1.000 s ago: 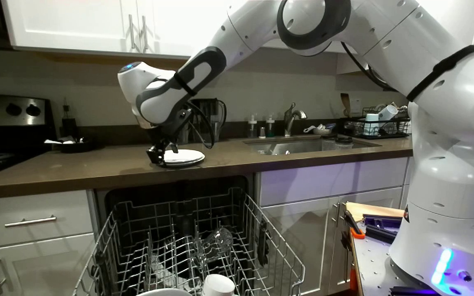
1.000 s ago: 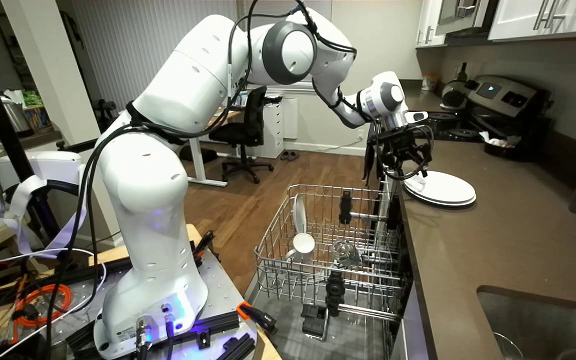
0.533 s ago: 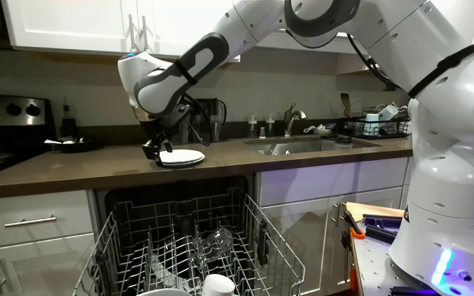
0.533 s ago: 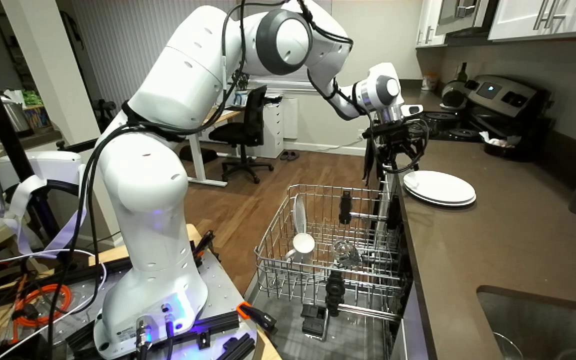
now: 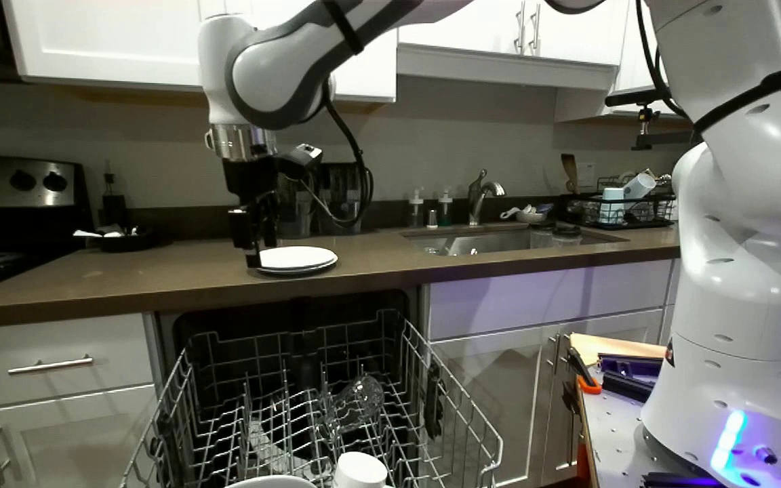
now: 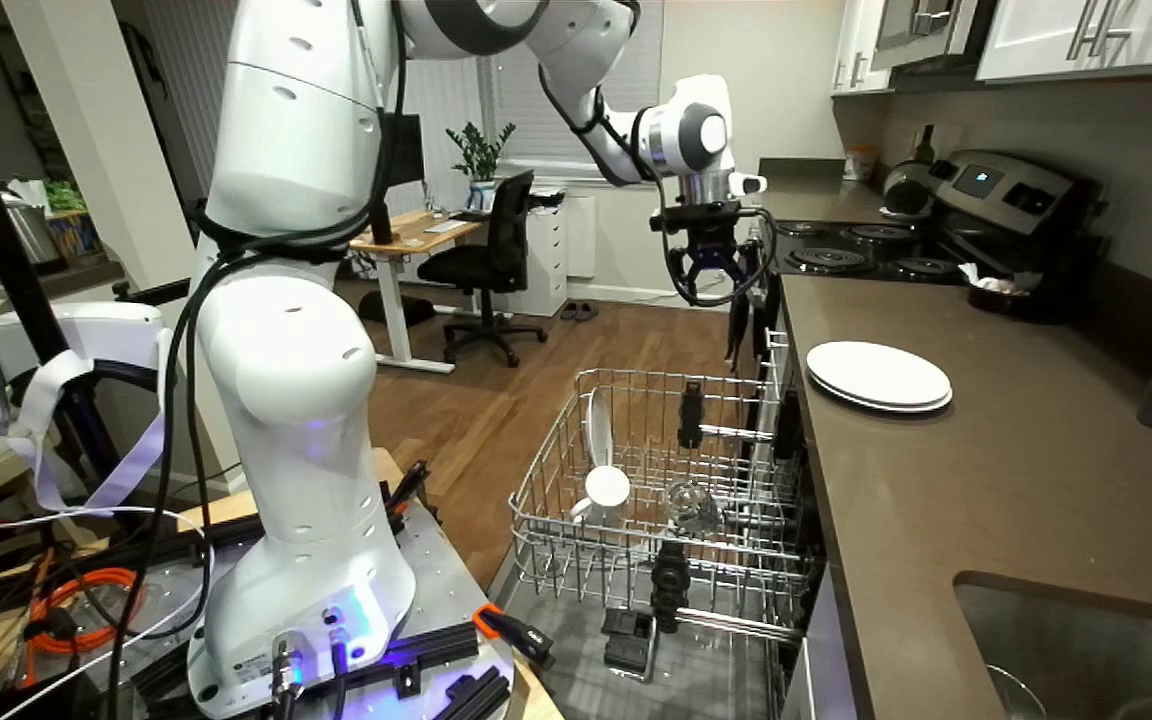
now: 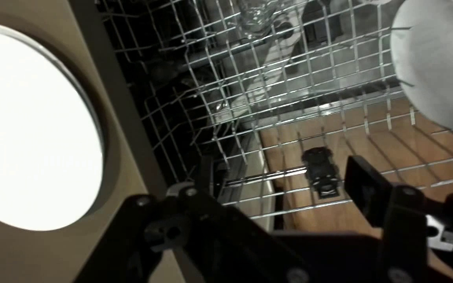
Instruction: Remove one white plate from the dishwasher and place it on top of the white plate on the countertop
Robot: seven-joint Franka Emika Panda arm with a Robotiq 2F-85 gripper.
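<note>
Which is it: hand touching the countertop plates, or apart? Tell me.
Apart: an exterior view shows a clear gap between the hand and the stacked plates.

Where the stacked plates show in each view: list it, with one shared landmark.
In an exterior view: stacked plates left of centre, mid-height.
In an exterior view: stacked plates right of centre, mid-height.
In the wrist view: stacked plates at left, cut off.
Shared landmark: wire rack, by the counter.

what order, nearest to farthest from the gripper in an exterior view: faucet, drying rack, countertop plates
1. Countertop plates: right of the gripper in that view
2. Faucet: farther right, behind the sink
3. Drying rack: farthest right
</note>
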